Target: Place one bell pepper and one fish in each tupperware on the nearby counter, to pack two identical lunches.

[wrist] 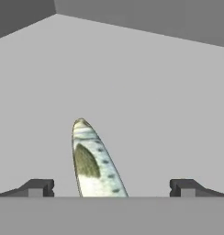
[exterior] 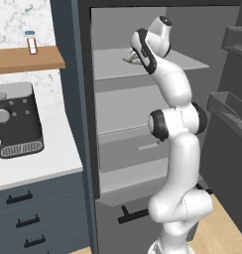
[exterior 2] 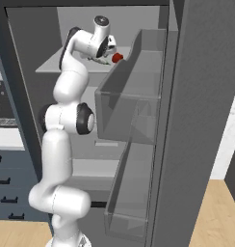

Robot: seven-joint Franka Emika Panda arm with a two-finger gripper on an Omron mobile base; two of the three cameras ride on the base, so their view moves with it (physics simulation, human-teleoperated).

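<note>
Since the silvery, green-speckled tapered fish point(wrist: 95, 163) looks slick and floppy, you'd best pinch its thicker mid-body; the 2 fingers point(wrist: 40, 187) stand wide apart, holding nothing.

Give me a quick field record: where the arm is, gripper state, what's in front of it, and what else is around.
place: open fridge, arm reaching to its upper shelf
gripper: open, holding nothing
fish: lying on the shelf, between the two fingertips, not gripped
red item: on the same shelf beside the hand, likely a pepper; too small to be sure
counter: left of the fridge, coffee machine on it
door bins: look empty
</note>
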